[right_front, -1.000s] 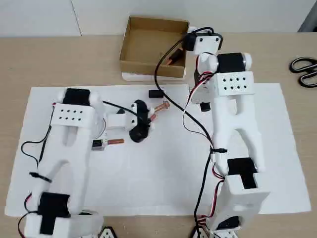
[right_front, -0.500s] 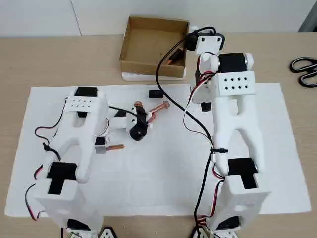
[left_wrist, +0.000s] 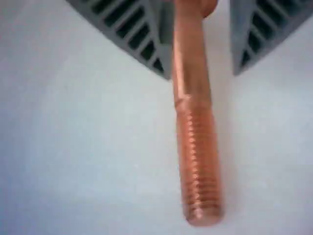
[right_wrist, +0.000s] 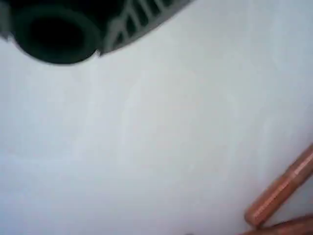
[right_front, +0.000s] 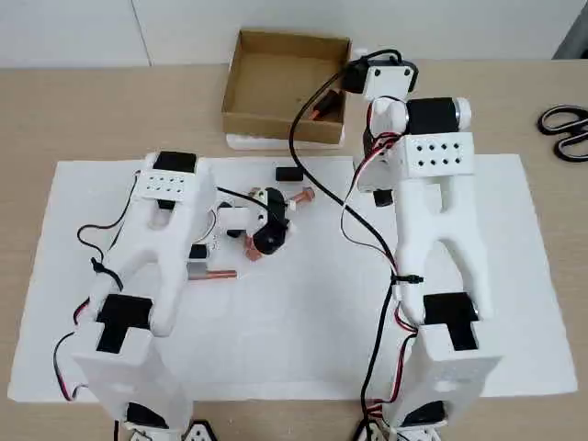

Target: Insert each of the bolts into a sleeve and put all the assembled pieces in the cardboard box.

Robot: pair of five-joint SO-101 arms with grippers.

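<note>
Bolt (left_wrist: 195, 137): copper-coloured metal w/ a soft sheen; upper shank smooth, lower half cut w/ fine threads. Around it, the left gripper (left_wrist: 200, 72) is grey matt plastic, ribbed w/ deep slots.

Sleeve (right_wrist: 54, 32): dark matt tube, plastic or rubber (can't tell which), w/ a smooth rounded rim. Other bolts (right_wrist: 281, 188): same copper-coloured metal, smooth where visible.

Sheet (right_front: 303, 312): white, matt, smooth, paper-like. Table (right_front: 92, 110): pale wood-look top, matt. Cardboard box (right_front: 276, 127): plain brown board, matt, uncoated. Arms (right_front: 432, 211): smooth white plastic w/ slight gloss & black motor blocks. Scissors (right_front: 565, 129): black handles, glossy, prob. plastic.
</note>
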